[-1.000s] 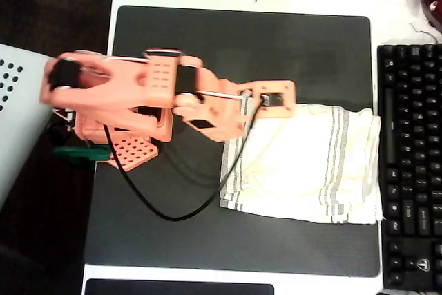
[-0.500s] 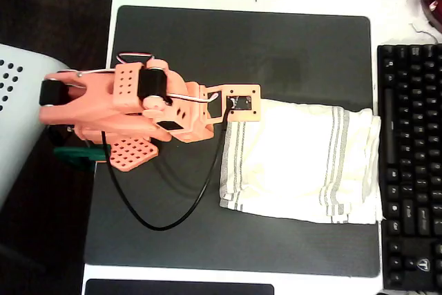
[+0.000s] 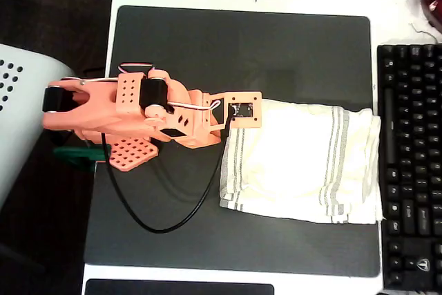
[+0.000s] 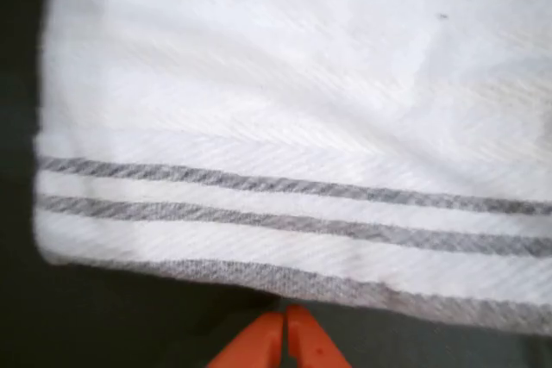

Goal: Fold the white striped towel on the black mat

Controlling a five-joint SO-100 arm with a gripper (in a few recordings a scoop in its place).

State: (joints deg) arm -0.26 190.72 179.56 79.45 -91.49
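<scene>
The black mat (image 3: 207,53) is big, flat & dark, w/ lots of bare room at the top and bottom in the overhead view. The white striped towel (image 3: 304,160) lies on its right half, folded, soft & a bit wrinkly, grey stripes near the left & right ends. Its right edge is just beside a black keyboard (image 3: 411,164). The orange gripper (image 4: 285,342) is pinched closed w/ nothing in it, just off the towel's striped edge.
</scene>
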